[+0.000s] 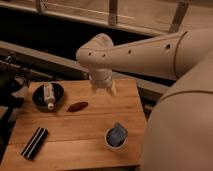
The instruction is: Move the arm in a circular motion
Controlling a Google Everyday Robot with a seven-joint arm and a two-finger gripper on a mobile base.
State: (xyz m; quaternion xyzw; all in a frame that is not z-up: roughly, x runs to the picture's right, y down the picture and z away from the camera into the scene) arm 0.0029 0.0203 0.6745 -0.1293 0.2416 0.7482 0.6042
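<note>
The cream-white arm [145, 52] reaches in from the right as a thick tube with small dark holes, ending in a rounded elbow joint [97, 50]. Below the joint hangs the short pale-fingered gripper [102, 91], pointing down over the far middle of the wooden table [75, 130]. It hangs above the boards and holds nothing that I can see. The arm's large body fills the right side of the view.
On the table: a black bowl [39, 100] with a white bottle [49, 95] at the far left, a small brown object [77, 106], a black-and-white bar [34, 142] at the near left, and a white cup with blue cloth [116, 136]. Dark equipment stands at the left edge.
</note>
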